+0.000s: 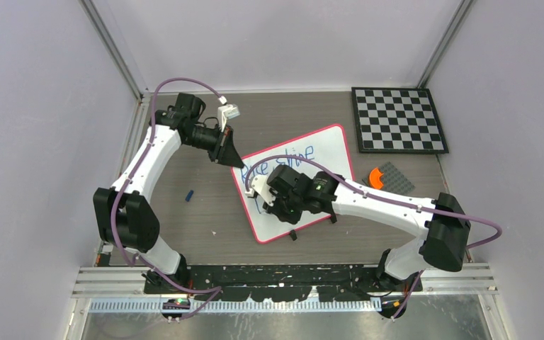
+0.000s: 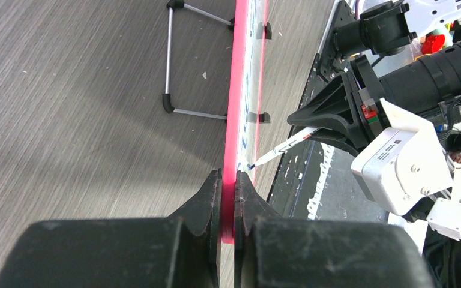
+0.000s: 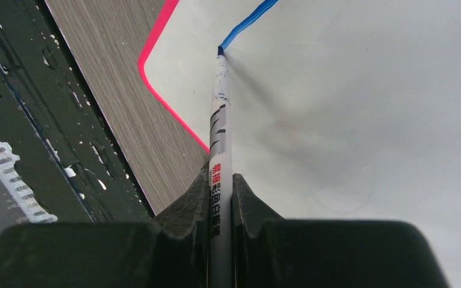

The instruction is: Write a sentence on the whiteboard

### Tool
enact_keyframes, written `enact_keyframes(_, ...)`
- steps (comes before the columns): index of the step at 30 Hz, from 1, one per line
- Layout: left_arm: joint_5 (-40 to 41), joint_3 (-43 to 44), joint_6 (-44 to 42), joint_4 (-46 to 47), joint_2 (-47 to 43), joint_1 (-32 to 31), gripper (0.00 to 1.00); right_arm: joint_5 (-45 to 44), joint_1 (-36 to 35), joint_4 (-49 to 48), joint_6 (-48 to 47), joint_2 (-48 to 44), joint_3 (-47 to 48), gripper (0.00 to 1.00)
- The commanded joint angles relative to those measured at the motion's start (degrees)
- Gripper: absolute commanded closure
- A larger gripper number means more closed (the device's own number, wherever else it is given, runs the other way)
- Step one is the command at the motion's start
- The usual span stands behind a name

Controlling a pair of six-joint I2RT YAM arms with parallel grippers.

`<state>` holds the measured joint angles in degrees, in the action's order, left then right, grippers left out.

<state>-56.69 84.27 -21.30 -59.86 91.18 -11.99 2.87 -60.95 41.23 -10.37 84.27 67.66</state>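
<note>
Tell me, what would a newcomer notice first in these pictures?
The large white rectangular board with a red-pink rim sits mid-table, blue handwriting on it. The left end effector clamps its rim, while the right end effector holds a white marker pen, tip on the board.

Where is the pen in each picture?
Right wrist: centre, the pen runs up from the right gripper, with its tip on the whiteboard.
Left wrist: right of middle, slanted, tip near the board's edge.
Top external: cannot be made out, hidden under the right gripper.
Shared landmark: the whiteboard's pink rim, in all three.
</note>
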Motion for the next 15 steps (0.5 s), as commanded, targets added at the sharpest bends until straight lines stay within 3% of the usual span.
enact_keyframes(1,5.4,-1.3,-0.8,2.1,0.7,-0.8,1.0,-0.7,-0.4,-0.8,-0.2,-0.5,-0.6,1.0)
enact_keyframes(15,5.6,-0.9,-0.9,1.7,0.5,-0.8,1.0,-5.2,-0.3,-0.9,-1.0,0.1,3.4,1.0)
